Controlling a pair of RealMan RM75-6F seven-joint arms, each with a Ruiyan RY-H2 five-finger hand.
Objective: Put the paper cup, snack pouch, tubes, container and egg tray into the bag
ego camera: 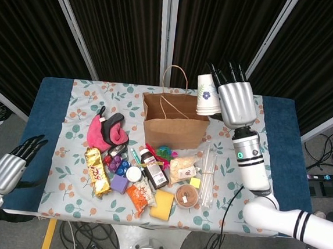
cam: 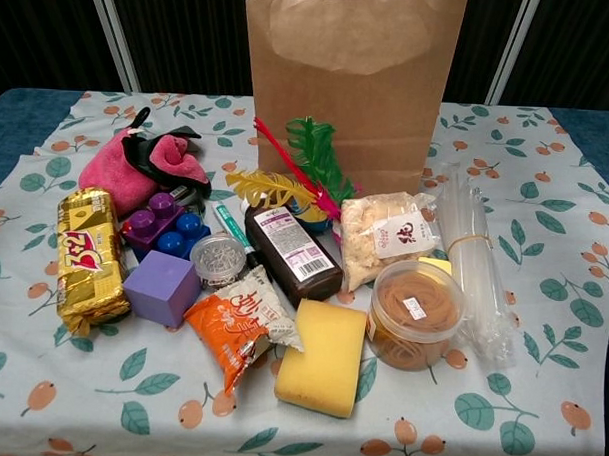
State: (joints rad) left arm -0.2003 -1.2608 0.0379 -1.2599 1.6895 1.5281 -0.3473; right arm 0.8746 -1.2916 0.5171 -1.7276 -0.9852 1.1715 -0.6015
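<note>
Bag point(ego camera: 174, 122) stood centre frame, upper middle of the table point(ego camera: 47, 149). Right hand point(ego camera: 234, 101) held the cup point(ego camera: 206, 95) above the bag's upper right corner. Tubes point(ego camera: 208, 176) lay lower right of the bag, the container point(ego camera: 187, 195) just left of them. Left hand point(ego camera: 12, 168) sat at lower left, off the table edge.

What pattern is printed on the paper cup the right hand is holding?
White paper cup with a small blue flower and green leaves, held by the right hand; seen in the head view only.
</note>
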